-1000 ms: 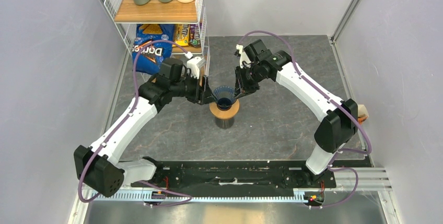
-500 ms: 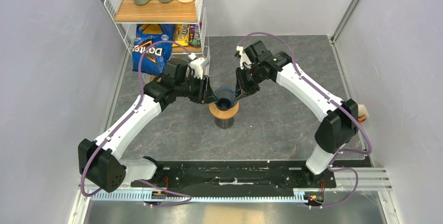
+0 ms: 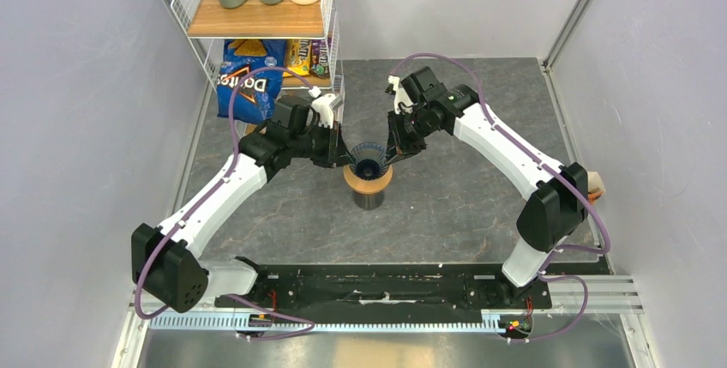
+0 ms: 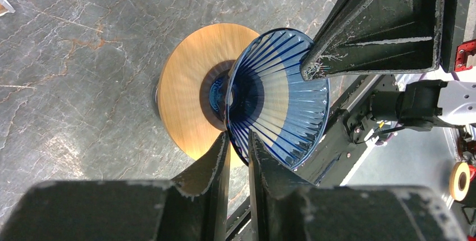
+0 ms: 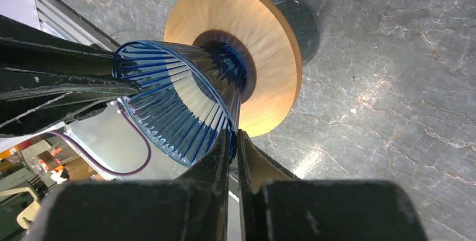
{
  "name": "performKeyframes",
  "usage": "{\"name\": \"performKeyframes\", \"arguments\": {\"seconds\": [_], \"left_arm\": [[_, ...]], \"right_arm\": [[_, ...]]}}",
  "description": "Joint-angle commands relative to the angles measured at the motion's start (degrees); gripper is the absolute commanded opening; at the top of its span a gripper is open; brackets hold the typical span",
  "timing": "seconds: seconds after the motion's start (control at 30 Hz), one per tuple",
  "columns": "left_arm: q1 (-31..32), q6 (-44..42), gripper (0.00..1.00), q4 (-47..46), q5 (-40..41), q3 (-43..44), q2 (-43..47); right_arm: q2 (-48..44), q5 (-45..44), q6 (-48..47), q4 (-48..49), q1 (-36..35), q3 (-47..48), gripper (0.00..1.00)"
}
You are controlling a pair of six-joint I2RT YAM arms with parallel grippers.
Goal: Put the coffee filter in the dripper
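Dripper (image 4: pixel 280 95) rim pinched on opposite sides by left pincer (image 4: pixel 239 146) and right pincer (image 5: pixel 234 141); dripper neck set in wooden ring (image 5: pixel 269 67).

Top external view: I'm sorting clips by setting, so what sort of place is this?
Probably a lab test cell staged as a pantry: plain grey walls, white wire rack with blue chip bag, dark blue ribbed plastic dripper.

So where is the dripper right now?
In the top view the dripper sits mid-table on the wooden ring over a dark cup, between the left gripper and the right gripper, each pinching its rim from its own side.
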State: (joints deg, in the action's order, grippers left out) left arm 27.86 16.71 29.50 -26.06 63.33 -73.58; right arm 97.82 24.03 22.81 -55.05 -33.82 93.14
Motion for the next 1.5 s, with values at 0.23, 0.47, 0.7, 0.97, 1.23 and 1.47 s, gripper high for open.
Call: {"name": "performKeyframes", "arguments": {"seconds": [0.23, 0.47, 0.7, 0.97, 1.23, 1.47], "left_arm": [[0.20, 1.88, 0.02, 1.80, -0.34, 3.05, -3.81], [0.19, 2.24, 0.02, 4.19, -1.15, 4.73, -5.92], [0.09, 2.58, 0.02, 4.87, -1.94, 5.14, -7.61], [0.01, 2.36, 0.02, 5.31, -2.06, 4.75, -9.05], [-0.19, 1.66, 0.02, 5.01, -1.71, 3.18, -9.13], [-0.35, 1.43, 0.02, 4.24, -1.62, 2.07, -9.14]], "right_arm": [[3.00, 2.35, -0.40, -2.80, 0.09, 3.83, 0.00], [5.64, 5.29, 0.09, -4.16, 1.03, 5.63, 0.00], [7.78, 7.08, 0.22, -5.58, 1.76, 7.51, 0.00], [8.76, 7.00, 0.06, -6.47, 1.74, 8.65, 0.00], [9.75, 6.73, 0.02, -6.56, 1.74, 8.81, 0.00], [10.62, 6.29, -0.22, -6.45, 1.75, 8.65, 0.00]]}}
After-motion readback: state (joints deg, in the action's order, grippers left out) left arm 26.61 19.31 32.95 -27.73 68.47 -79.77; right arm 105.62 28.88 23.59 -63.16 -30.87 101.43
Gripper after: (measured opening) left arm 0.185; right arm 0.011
